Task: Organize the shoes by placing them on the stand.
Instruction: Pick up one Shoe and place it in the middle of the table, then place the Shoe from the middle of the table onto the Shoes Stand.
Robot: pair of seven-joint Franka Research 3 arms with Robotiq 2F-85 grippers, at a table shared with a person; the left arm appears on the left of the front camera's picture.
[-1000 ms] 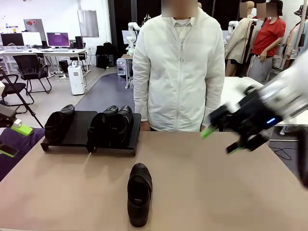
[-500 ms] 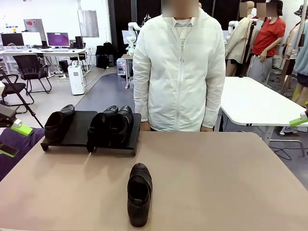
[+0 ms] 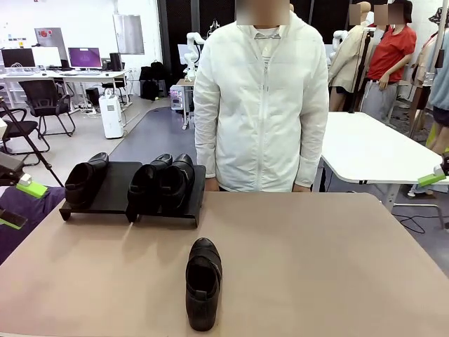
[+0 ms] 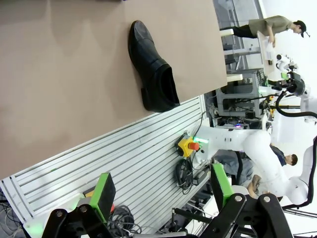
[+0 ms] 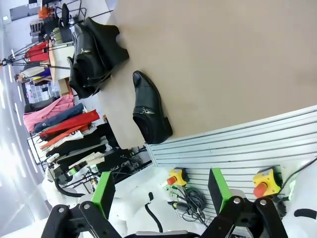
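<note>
black loafer (image 4: 152,69) lies well ahead of the spread, empty left gripper (image 4: 163,191), long axis slanting away; right gripper (image 5: 161,191) likewise spread, similarly far.

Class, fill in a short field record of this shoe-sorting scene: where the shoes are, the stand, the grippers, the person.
shoes on stand: three, one on the left section, two close together on the right section
loose shoe: one on the table, near the robot's edge
stand: black, two sections, far left of table
left gripper: open, holding nothing
right gripper: open, holding nothing
person: standing at far side
</note>
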